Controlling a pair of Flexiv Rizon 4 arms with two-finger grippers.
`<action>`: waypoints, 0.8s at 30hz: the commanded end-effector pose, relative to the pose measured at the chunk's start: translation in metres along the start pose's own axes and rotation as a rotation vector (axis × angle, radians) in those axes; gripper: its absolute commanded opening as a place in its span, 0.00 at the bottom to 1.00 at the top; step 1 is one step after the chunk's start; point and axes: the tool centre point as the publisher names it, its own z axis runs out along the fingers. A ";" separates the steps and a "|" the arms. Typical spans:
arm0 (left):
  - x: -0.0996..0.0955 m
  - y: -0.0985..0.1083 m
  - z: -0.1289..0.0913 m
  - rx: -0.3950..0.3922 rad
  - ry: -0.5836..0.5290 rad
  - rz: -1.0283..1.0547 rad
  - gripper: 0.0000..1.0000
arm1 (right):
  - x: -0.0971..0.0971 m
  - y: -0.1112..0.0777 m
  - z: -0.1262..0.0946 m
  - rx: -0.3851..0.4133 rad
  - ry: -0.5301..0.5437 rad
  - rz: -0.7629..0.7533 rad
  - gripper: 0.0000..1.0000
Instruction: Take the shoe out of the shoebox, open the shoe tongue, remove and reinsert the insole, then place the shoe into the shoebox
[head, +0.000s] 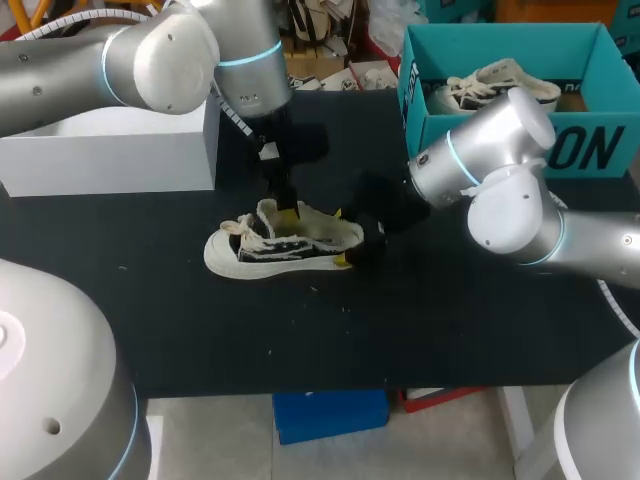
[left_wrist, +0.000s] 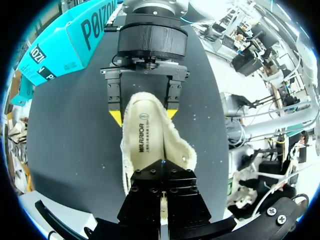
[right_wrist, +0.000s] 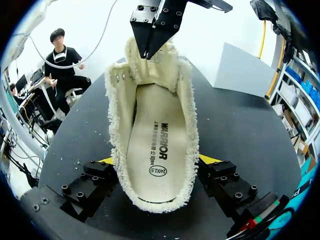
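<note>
A cream and black canvas shoe (head: 285, 240) lies on the black table, its toe toward my left arm's side. My right gripper (head: 342, 238) holds its heel, one yellow-tipped finger on each side (right_wrist: 157, 167). My left gripper (head: 287, 213) comes down from above, shut on the shoe's tongue (right_wrist: 150, 67), which stands lifted. In the left wrist view its black fingers (left_wrist: 162, 192) are pressed together over the shoe's opening. The cream insole (right_wrist: 155, 145) lies flat inside the shoe (left_wrist: 147, 145). The teal shoebox (head: 500, 90) stands at the back right.
A second shoe (head: 500, 85) lies in the teal shoebox. A white box (head: 110, 150) stands at the back left under my left arm. Bare black table (head: 450, 340) stretches in front of the shoe to the front edge.
</note>
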 end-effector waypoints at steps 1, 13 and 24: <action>-0.002 0.000 0.001 -0.002 0.006 0.001 0.00 | 0.000 -0.001 0.000 0.003 0.000 0.001 0.00; -0.001 -0.007 0.001 0.020 0.032 0.002 0.00 | 0.000 -0.001 0.000 0.003 0.000 0.001 0.00; -0.006 -0.004 0.025 0.002 0.084 -0.007 0.00 | 0.000 -0.001 0.000 0.003 0.000 0.001 0.00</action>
